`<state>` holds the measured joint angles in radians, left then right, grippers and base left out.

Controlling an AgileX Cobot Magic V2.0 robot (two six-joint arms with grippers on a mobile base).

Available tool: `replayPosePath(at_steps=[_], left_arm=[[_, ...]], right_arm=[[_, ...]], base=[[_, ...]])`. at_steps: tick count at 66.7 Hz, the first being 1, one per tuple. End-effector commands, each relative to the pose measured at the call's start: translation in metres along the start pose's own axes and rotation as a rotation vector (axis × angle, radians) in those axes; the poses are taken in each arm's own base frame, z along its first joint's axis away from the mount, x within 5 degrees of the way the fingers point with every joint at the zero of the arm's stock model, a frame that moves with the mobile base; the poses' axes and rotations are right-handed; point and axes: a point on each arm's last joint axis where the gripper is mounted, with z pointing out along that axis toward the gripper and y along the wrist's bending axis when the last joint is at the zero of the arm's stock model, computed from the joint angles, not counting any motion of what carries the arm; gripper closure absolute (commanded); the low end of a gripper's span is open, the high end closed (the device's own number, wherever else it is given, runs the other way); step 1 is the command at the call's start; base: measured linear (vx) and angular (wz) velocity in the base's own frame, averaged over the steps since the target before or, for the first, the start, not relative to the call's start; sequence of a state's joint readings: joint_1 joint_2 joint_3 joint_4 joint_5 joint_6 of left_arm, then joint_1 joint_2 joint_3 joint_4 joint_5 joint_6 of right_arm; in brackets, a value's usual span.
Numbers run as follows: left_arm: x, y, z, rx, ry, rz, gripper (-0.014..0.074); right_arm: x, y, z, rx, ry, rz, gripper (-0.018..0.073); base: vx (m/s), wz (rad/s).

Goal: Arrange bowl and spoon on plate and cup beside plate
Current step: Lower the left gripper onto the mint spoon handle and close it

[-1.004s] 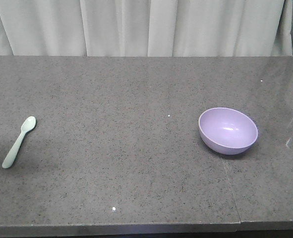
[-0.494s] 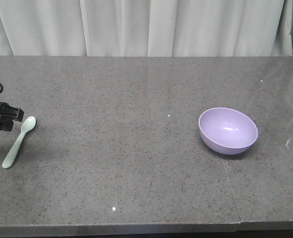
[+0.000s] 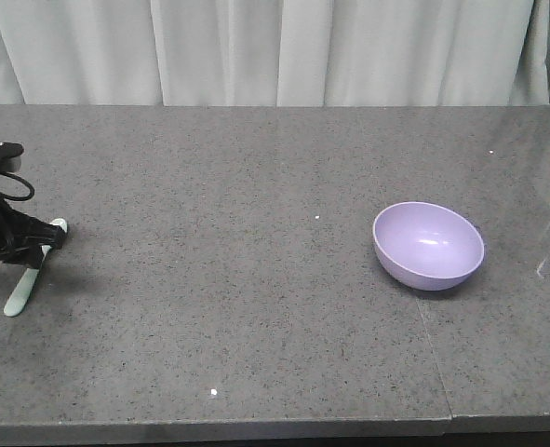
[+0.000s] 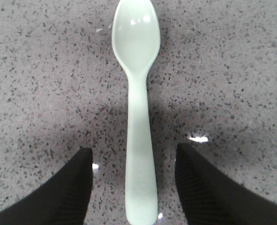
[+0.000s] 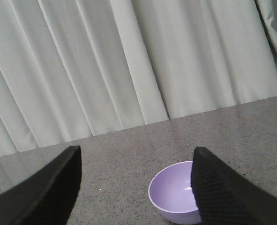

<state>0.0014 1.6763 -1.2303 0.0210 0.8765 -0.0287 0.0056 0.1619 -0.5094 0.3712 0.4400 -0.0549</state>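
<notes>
The mint-green spoon [image 3: 16, 298] lies on the grey table at the far left, head pointing away. My left gripper [image 3: 40, 246] hangs low over its middle. In the left wrist view the spoon [image 4: 139, 93] runs straight up the frame. The left gripper [image 4: 133, 150] is open, one black finger [image 4: 63, 192] on each side of the handle, not touching it. The lavender bowl [image 3: 429, 244] stands upright on the right. My right gripper [image 5: 137, 150] is open in the air above and in front of the bowl [image 5: 172, 194]. The plate and the cup are out of view.
A pale curtain [image 3: 275, 51] hangs behind the table's far edge. A seam [image 3: 435, 349] in the tabletop runs from the bowl toward the front edge. The front edge [image 3: 209, 426] lies close to the bottom of the front view.
My left arm has come in from the left edge and moved right and down over the spoon's handle. The spoon and the bowl have not moved.
</notes>
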Motion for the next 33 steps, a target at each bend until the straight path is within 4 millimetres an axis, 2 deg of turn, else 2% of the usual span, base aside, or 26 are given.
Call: replayPosePath(at_steps=[1,33], left_arm=[[-0.010,-0.001,-0.014,0.009,-0.091,-0.008,0.0207],[-0.014,-0.002,0.011,0.010,-0.042,-0.008,0.0207]], right_arm=[[-0.014,0.002,0.001,-0.002,-0.067,-0.010,0.0069],[-0.014,0.002,0.001,-0.002,-0.068,-0.009,0.0069]], base=[[0.00,0.00],[0.00,0.00]])
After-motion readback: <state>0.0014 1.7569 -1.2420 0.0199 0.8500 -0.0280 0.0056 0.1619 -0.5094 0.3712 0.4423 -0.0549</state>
